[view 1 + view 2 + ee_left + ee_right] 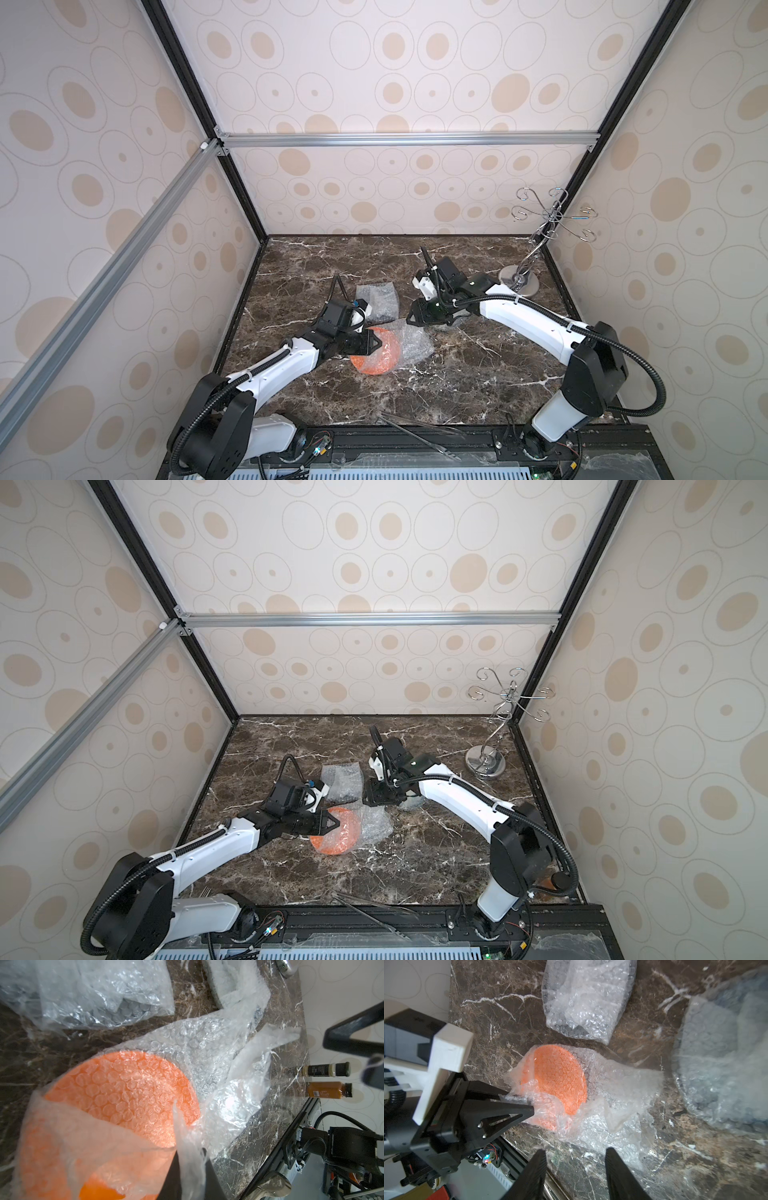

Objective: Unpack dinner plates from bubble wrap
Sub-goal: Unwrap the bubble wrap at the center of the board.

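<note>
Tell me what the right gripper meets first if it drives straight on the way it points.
Most likely the crumpled clear bubble wrap sheet around the round orange plate, lying straight ahead of the open right gripper. Depth is unclear; nothing else shows between.

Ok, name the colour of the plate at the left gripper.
Bright orange plate, best seen in the right wrist view.
</note>
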Controlling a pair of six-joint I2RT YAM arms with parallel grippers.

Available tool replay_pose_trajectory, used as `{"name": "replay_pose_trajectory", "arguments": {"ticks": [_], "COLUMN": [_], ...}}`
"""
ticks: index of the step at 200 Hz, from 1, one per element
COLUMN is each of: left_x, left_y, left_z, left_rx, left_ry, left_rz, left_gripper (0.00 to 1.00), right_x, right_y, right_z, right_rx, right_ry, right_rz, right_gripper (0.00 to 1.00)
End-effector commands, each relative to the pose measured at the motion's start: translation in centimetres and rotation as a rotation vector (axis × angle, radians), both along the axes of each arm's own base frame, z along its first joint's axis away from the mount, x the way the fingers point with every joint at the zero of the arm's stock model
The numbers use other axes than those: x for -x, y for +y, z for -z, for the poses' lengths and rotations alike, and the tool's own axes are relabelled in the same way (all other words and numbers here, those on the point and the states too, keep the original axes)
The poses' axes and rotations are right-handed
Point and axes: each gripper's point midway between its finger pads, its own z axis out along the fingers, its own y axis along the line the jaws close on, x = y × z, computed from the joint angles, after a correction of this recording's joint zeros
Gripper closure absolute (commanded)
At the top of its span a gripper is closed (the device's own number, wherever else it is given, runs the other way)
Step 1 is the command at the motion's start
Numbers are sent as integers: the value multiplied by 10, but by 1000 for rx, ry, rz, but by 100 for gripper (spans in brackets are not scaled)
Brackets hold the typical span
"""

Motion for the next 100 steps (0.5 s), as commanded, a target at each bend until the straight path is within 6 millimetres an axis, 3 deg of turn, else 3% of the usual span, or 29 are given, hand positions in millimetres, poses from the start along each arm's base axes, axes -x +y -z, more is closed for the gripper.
{"name": "replay_pose_trajectory", "arguments": {"ticks": [1,38,100], "left_x": [7,27,37], "left_y": [0,-1,-1], "left_z": [-12,-11,-15], "left_rx": [29,98,170], "left_ry": [-27,-11,-10], "left_rz": [33,42,9], "left_gripper": [86,82,87], "right_x": [2,-9,-20], "right_y": [-7,4,31], "right_z": [-12,-9,-2], "right_rx": [45,53,49], "right_ry": [-13,-6,3], "right_rz": [-30,-53,-102], "right_gripper": [50,50,50]}}
